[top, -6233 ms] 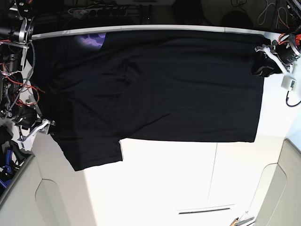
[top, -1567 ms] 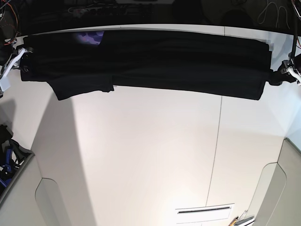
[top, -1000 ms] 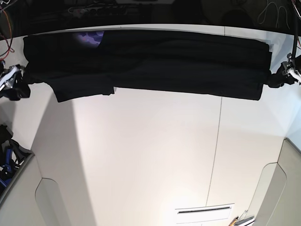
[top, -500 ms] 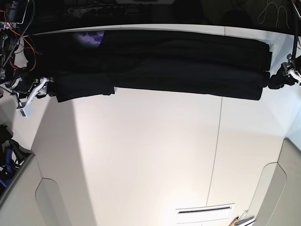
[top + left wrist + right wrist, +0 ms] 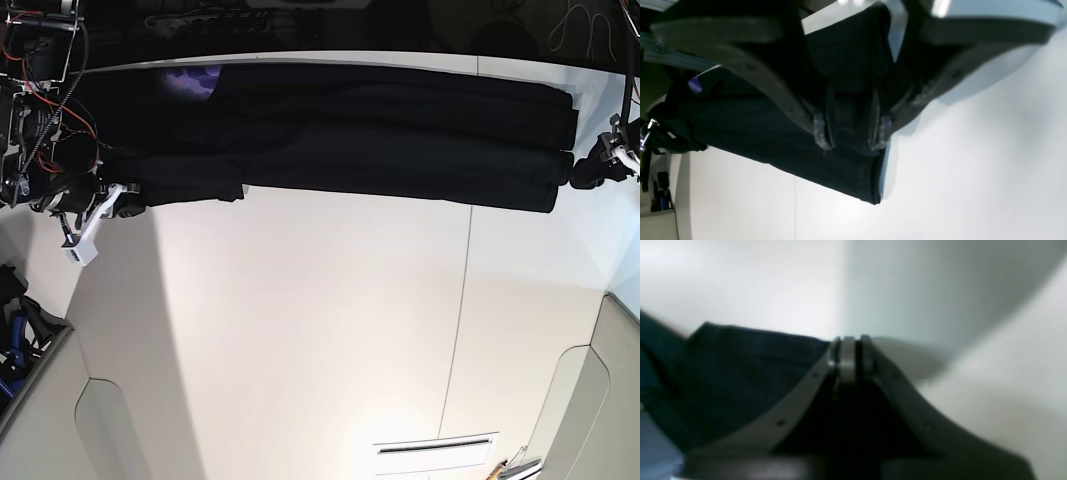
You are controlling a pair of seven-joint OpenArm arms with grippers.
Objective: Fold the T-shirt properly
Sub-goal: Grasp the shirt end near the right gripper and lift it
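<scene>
Pinching T-shirt [image 5: 400,140] at jutting sleeve edge w/ closed R gripper [image 5: 853,340], prob. to tuck that bit into the long strip laid across far side of table [image 5: 300,330]; holding L gripper [image 5: 851,136] open at opp. end, prob. for re-grip

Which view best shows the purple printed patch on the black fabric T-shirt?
The base view: the purple printed patch lies unobstructed near the black fabric T-shirt's far edge. The left wrist view catches only a small purple sliver; the right wrist view shows none.
</scene>
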